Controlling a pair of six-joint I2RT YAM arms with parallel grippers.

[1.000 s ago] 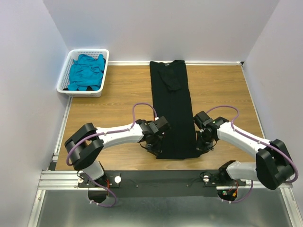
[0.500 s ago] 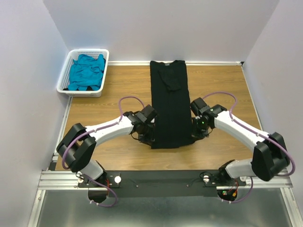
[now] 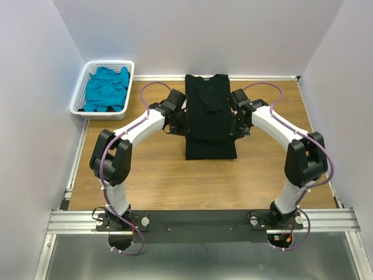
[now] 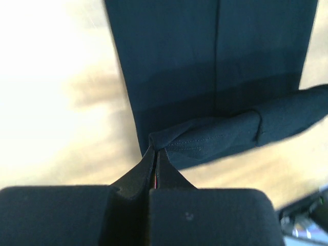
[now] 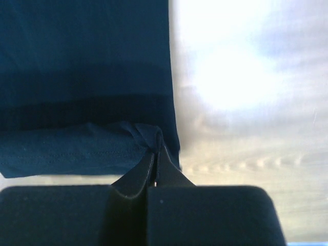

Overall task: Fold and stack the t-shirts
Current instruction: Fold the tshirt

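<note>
A black t-shirt (image 3: 211, 99), folded into a long strip, lies down the middle of the wooden table. Its near end is lifted and doubled back over the rest, with the fold line toward me. My left gripper (image 3: 183, 124) is shut on the hem's left corner (image 4: 205, 138), pinched at the fingertips (image 4: 154, 149). My right gripper (image 3: 236, 125) is shut on the right corner (image 5: 138, 136), the cloth bunched at the tips (image 5: 156, 148). A teal-blue t-shirt (image 3: 106, 87) lies crumpled in the basket.
A white slotted basket (image 3: 102, 63) stands at the back left corner against the wall. White walls close the table on three sides. Bare wood (image 3: 210, 181) lies between the shirt's fold and the arm bases.
Both grippers have carried the shirt's near hem away from me toward the collar. The visible strip has shortened as the lower part folded over the upper part.
</note>
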